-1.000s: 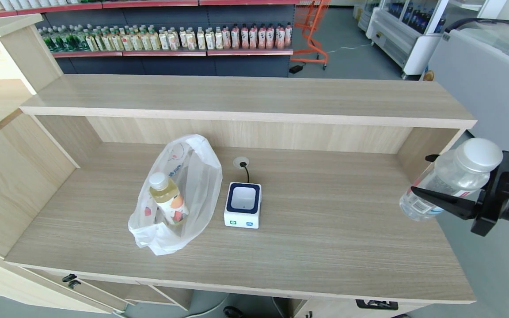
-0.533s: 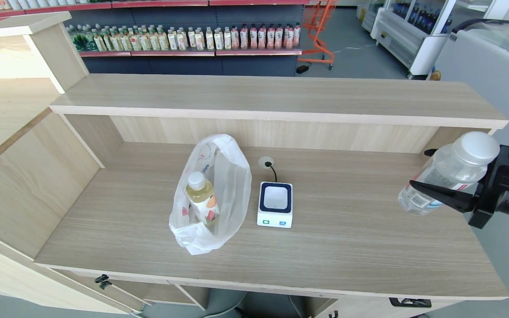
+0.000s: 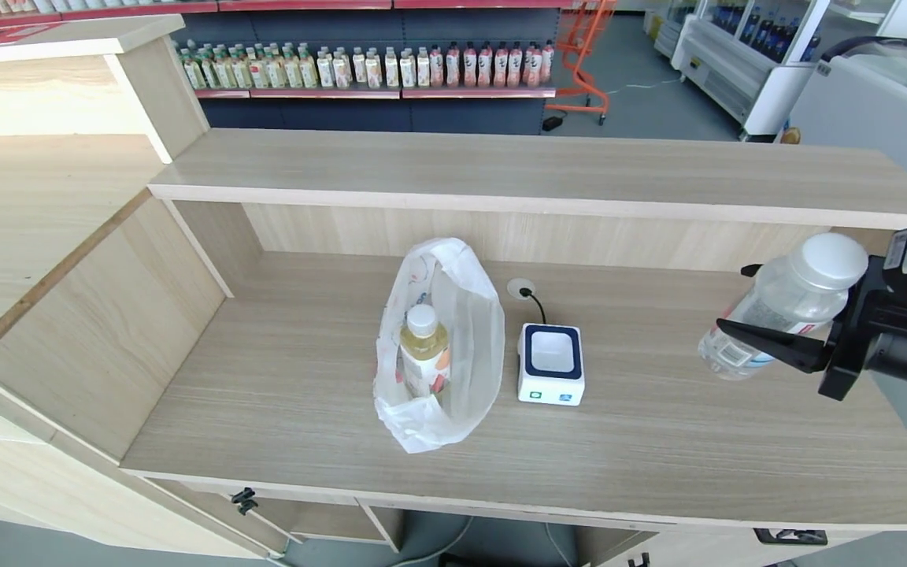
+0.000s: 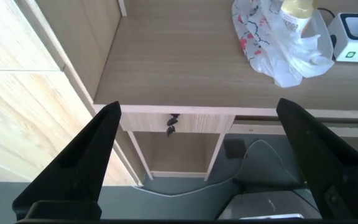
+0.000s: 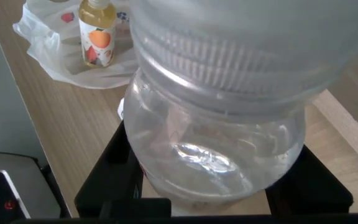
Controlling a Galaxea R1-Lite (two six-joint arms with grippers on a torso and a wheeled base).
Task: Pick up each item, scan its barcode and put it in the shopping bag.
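Note:
My right gripper (image 3: 760, 315) is shut on a clear water bottle (image 3: 784, 311) with a white cap, held tilted above the right end of the wooden counter (image 3: 658, 441). In the right wrist view the water bottle (image 5: 219, 130) is seen close up. A white plastic shopping bag (image 3: 453, 346) stands at the counter's middle, with a yellow drink bottle (image 3: 424, 354) upright inside it. Just right of the bag sits a white barcode scanner (image 3: 551, 364) with a dark-framed window. My left gripper (image 4: 197, 168) is open, above the counter's height and out in front of the counter's near edge.
A raised ledge (image 3: 548, 169) runs along the back of the counter, with side walls at both ends. The scanner's cable goes into a grommet (image 3: 520, 288) behind it. Shelves of drinks (image 3: 359, 67) and freezers (image 3: 855, 87) stand beyond.
The head camera has panned left, so counter, bag and scanner sit farther right in the picture. The right gripper and its bottle sit slightly farther left, over the counter's right end.

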